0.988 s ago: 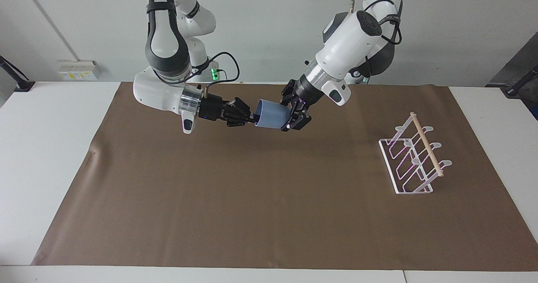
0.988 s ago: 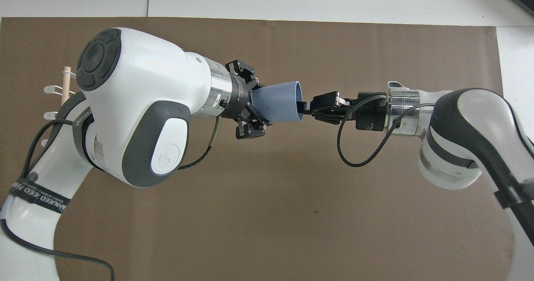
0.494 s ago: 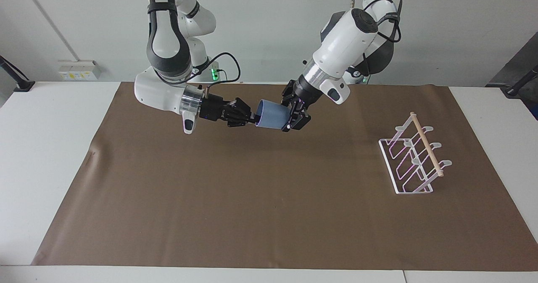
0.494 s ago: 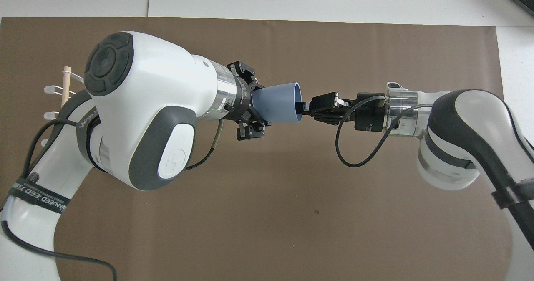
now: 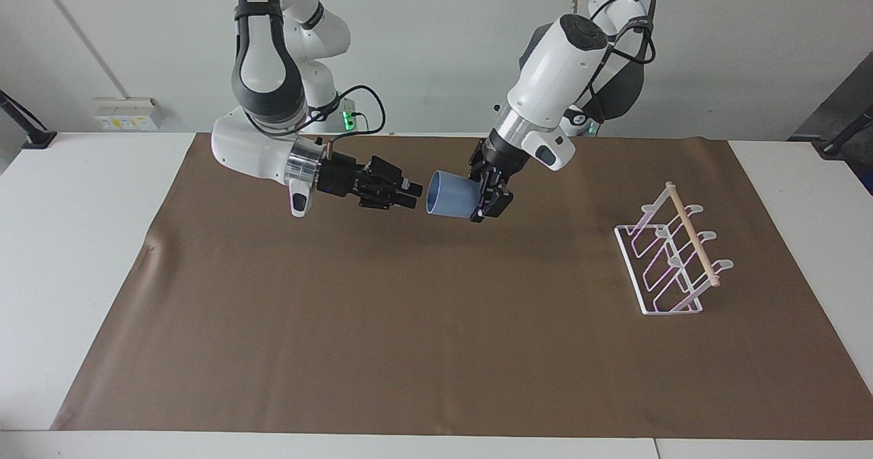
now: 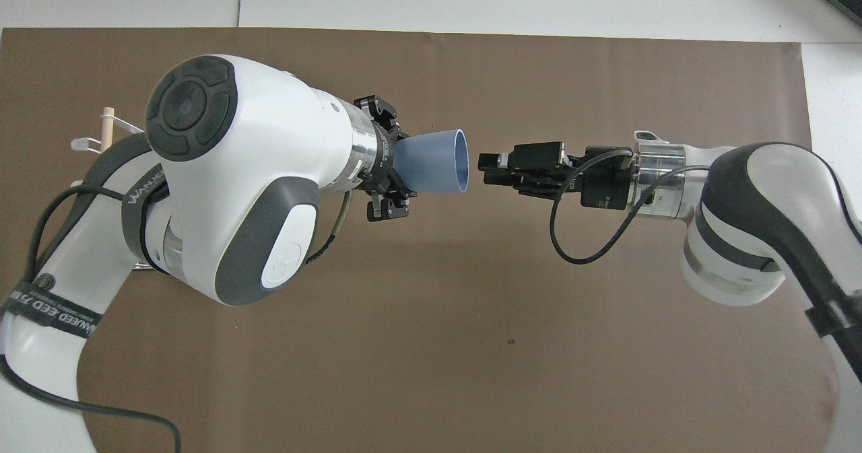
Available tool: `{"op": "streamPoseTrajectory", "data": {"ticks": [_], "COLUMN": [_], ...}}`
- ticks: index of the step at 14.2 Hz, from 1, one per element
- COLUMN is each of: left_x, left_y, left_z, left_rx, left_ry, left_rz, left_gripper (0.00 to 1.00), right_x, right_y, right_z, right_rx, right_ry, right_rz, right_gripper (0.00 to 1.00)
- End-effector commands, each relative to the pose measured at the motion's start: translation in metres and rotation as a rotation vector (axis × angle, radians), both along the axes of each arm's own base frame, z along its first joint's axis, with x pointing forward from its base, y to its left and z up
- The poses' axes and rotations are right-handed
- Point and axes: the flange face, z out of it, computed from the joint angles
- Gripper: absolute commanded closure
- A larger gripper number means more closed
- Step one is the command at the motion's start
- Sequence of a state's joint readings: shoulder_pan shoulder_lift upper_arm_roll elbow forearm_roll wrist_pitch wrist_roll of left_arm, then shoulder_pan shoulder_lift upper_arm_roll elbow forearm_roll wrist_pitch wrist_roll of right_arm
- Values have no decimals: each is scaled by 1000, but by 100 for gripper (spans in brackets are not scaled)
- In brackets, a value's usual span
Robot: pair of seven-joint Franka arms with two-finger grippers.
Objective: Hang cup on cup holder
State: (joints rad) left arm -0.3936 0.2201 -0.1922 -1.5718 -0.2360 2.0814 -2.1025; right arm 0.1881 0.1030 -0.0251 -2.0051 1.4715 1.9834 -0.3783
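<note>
Left claw (image 5: pixel 492 200) clamps matte blue-grey tapered cup (image 5: pixel 450 196) midair; right claw (image 5: pixel 408 194), fingers parted, empty, just beside its rim.

Bright, even light from above fills both sharp views, casting only soft faint shadows on the brown mat (image 5: pixel 436 322) over the table (image 5: pixel 82 254), with mild glare on the white arm shells.

The cup (image 5: pixel 451 196) looks matt and smooth; the cup holder (image 5: pixel 672 254) is glossy white wire with a wooden dowel.
</note>
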Motion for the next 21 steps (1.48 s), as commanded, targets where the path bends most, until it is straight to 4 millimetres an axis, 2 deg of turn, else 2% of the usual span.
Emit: {"op": "streamPoseTrajectory", "data": {"ticks": [1,5,8,10,14,16,20,21], "left_x": [-2,-3,-1,4,14,12,17,18], "left_y": [6,23,53,68,109,120,160,171], "left_z": [-4,-20,-29,-33,-35,-37,-39,-39], "left_rx": [74,284,454,531,743,855,1077,1135], "left_ry": [-31,-113,-161,-171,-222,-242,-298,-312], "left_rz": [-11,-62,-96,-170,-227,-247,-266,-273], "left_gripper": [100,100,100,100,100,100,100,100], "right_x": [-2,3,10,16,22,25,28,28], "right_y": [-18,-59,-91,-104,-111,-117,-122,-125], "right_z": [-1,-12,-17,-17,-7,2,24,36], "right_rx": [-59,-238,-361,-530,-831,-982,-1189,-1224], "right_ry": [0,-24,-35,-79,-187,-222,-180,-171], "right_rz": [5,45,45,84,207,273,243,216], "right_gripper": [12,0,0,0,0,0,0,0]}}
